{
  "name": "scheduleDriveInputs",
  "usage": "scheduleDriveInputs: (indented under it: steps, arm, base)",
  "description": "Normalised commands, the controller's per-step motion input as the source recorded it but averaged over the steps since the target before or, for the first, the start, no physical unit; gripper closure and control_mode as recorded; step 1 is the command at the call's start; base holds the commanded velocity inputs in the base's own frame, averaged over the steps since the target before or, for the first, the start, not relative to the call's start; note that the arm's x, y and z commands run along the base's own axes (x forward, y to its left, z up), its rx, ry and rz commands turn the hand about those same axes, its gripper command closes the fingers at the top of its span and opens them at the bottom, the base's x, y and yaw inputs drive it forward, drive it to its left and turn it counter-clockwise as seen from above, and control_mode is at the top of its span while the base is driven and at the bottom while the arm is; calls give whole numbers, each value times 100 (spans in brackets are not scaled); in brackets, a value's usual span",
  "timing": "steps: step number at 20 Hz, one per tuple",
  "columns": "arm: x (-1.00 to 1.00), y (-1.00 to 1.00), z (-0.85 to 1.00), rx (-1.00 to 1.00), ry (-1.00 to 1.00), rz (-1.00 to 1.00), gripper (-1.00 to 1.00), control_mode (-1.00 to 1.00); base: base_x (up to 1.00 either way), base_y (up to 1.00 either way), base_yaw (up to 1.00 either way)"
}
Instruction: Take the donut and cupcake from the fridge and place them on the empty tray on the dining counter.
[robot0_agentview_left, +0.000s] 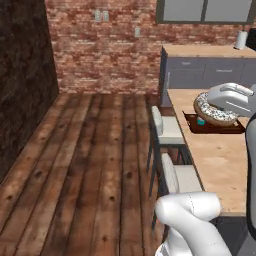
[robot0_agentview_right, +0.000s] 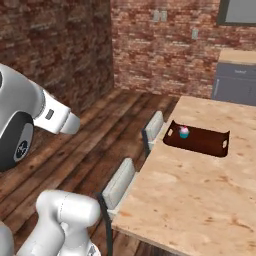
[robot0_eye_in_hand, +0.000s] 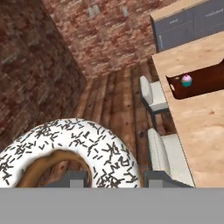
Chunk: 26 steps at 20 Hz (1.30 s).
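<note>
Donut fills the lower left of your hand view, its white icing and dark sprinkles right above the two dark fingertips, so your end effector is closed on it. At the right edge of your left base view the same donut hangs under the white hand, in front of the dark brown tray on the picture. The tray sits on the beige worktop, close to the edge where the stools stand, and in your right base view you see it right of centre. Inside it, toward its left end, the cupcake stands upright with its teal wrapper and pink frosting. Two white-cushioned stools line the worktop's edge, over the wooden floor.
</note>
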Motion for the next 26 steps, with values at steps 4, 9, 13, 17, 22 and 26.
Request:
scheduleDriveInputs:
  steps: [4, 9, 13, 17, 22, 26]
  arm:
    - [0, 0, 0, 0, 0, 0, 100, 100]
    - [0, 0, 0, 0, 0, 0, 100, 100]
    - [0, 0, 0, 0, 0, 0, 100, 100]
    - [0, 0, 0, 0, 0, 0, 100, 100]
    - [0, 0, 0, 0, 0, 0, 100, 100]
    - [0, 0, 0, 0, 0, 0, 100, 100]
  base:
    - [100, 100, -33]
    - [100, 100, -39]
    - [88, 80, -71]
    - [87, 83, -74]
    - [97, 100, -64]
    - [100, 100, -64]
